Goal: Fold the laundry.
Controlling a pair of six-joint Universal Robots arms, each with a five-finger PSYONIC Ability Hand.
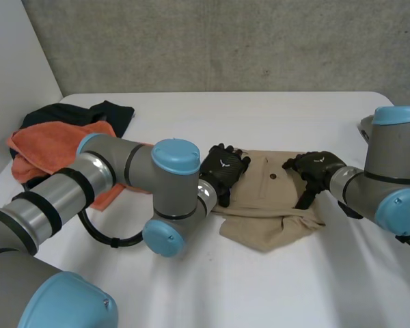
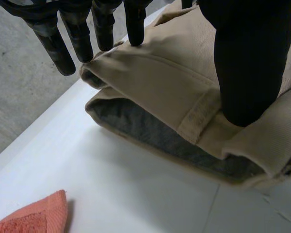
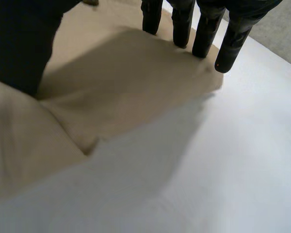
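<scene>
Your left hand (image 1: 223, 169) lies flat on the left edge of the folded tan trousers (image 1: 268, 199) at mid-table (image 1: 294, 116). Your right hand (image 1: 316, 166) presses their right edge. Both have straight fingers, grasping nothing. An orange towel (image 1: 51, 145) lies well apart.

Even, soft light; faint shadows

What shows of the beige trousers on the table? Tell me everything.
The beige trousers look like cotton twill, folded into a layered bundle lying flat on the white table. A dark button sits on top; a belt loop and grey lining show at the waistband. The left hand presses one end with straight fingers, the right hand the other.
</scene>
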